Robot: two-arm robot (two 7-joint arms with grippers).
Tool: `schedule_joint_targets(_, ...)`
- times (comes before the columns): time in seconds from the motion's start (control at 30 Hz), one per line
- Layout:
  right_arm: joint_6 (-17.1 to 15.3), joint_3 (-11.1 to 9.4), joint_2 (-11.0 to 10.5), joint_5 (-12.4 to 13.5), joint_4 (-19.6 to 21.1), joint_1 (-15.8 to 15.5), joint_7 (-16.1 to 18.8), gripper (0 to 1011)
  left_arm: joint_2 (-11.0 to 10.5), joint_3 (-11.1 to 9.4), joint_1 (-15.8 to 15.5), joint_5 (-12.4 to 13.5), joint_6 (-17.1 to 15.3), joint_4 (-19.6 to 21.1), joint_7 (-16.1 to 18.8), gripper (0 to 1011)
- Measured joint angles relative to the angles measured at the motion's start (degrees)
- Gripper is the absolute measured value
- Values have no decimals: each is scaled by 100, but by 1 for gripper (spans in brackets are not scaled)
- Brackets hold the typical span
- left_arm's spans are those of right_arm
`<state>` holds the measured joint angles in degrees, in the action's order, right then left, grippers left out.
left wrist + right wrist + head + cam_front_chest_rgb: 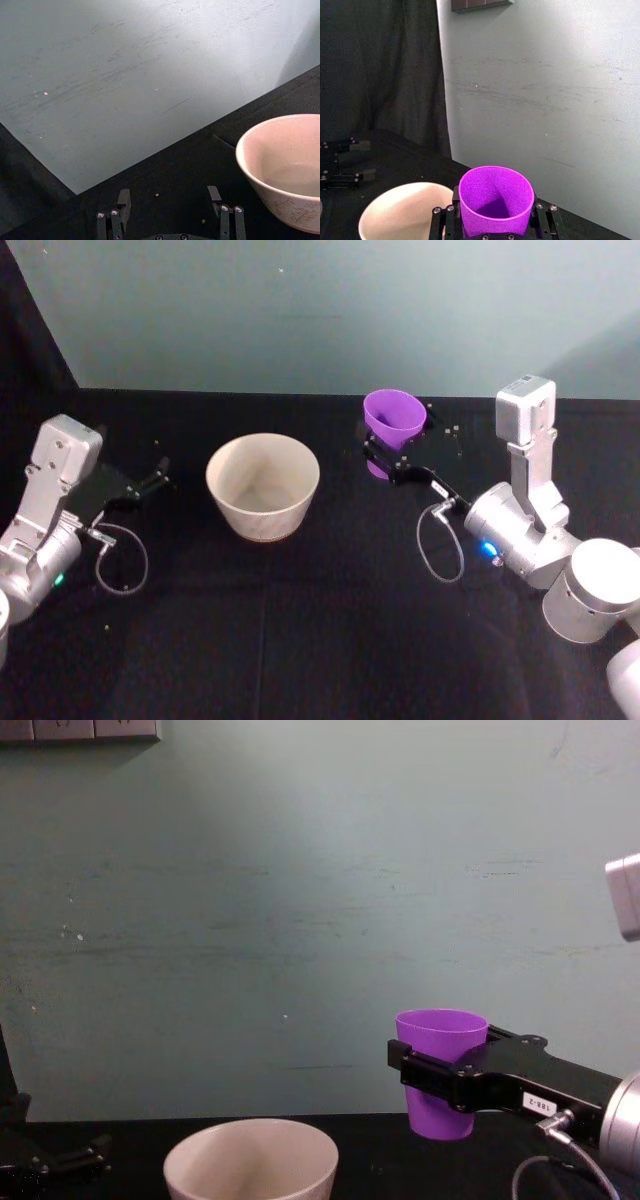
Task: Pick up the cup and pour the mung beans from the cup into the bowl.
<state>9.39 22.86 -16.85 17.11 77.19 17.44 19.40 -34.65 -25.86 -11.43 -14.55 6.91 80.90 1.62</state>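
Observation:
My right gripper [388,455] is shut on the purple cup [393,415], holding it upright just above the black table, to the right of the bowl. In the right wrist view the cup [495,200] sits between the fingers [543,220]. What I see of its inside is shaded purple, and the mung beans are hidden. From the chest, the cup [440,1120] hangs in the black gripper [432,1072]. The cream bowl [262,485] stands at mid-table and looks empty. My left gripper [155,478] rests open to the left of the bowl [280,170].
Two stray grains lie near the left fingers. A pale green wall [300,920] rises behind the table. Cables loop beside both wrists.

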Motion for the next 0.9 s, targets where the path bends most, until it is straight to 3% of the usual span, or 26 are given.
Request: schedule_joint_targets(0.9,1,0,0,5,0,0,0,731,0,0,0,0,0,0,0,1000)
